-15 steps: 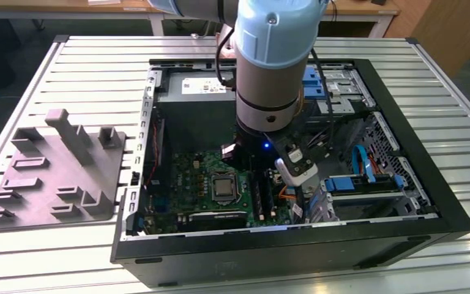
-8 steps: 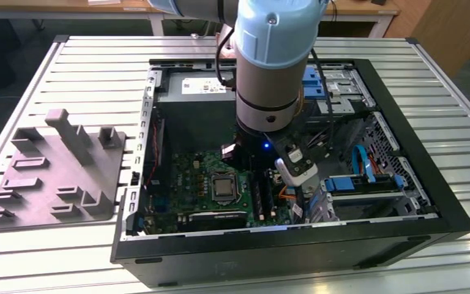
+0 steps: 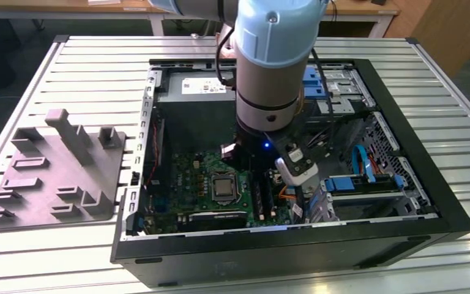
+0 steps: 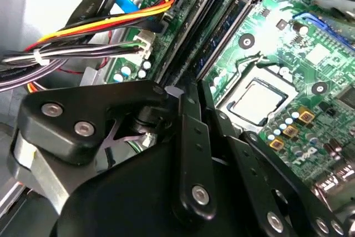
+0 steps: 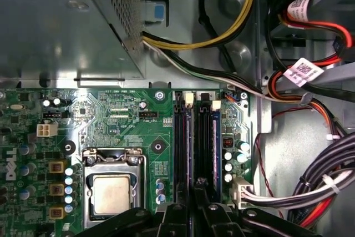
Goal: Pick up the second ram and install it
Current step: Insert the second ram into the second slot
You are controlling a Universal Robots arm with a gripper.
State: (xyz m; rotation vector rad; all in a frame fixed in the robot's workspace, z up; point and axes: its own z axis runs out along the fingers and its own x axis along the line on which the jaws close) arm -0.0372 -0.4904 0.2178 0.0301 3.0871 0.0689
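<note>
Arm reaches down into the open black computer case (image 3: 300, 245), which lies on its side on the slatted metal desk (image 3: 96, 67), so the green motherboard (image 5: 127, 115) faces up for access. Black gripper (image 5: 191, 212) sits over the slot rails just beside the silver CPU socket (image 5: 111, 190). The second ram (image 5: 204, 142), a thin dark stick, stands edge-on in a rail there, aligned for seating; the fingers (image 5: 213, 215) close around its near end. Whether it is fully latched, cannot tell.

Bright glare, dim shadowed case interior
</note>
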